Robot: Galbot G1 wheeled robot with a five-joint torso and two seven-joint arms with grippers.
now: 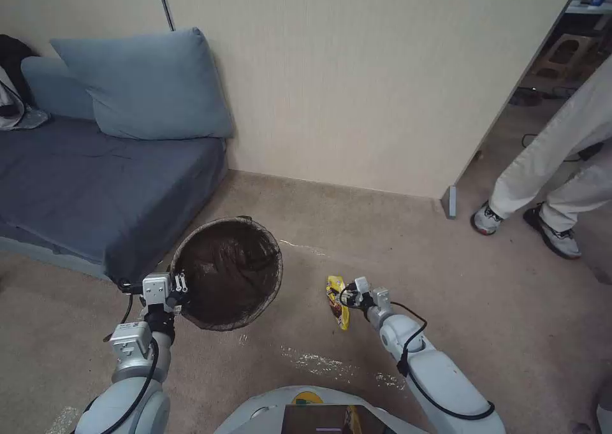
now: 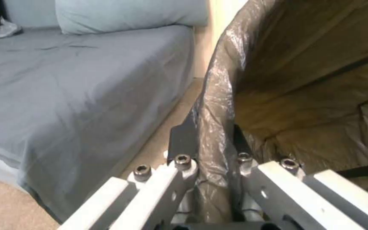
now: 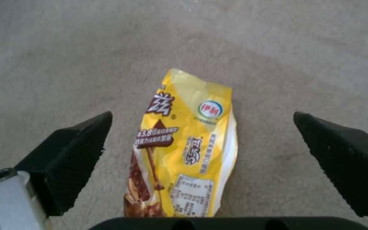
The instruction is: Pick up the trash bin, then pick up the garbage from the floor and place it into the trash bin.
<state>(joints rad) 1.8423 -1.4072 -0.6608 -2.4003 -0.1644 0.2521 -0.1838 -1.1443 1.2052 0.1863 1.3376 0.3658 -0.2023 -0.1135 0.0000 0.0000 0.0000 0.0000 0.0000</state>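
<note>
Right wrist view puts the yellow snack wrapper flat on the carpet between the fingers of our right hand, spread wide; its long axis runs away from the palm. Our left hand clamps the trash bin by its bagged rim, beside the sofa. We judge the bin empty.

Head: my high view looks down on trash bin and carpet.
Left wrist: close on bin rim.
Right wrist: close over carpet.

Bare carpet around wrapper
</note>
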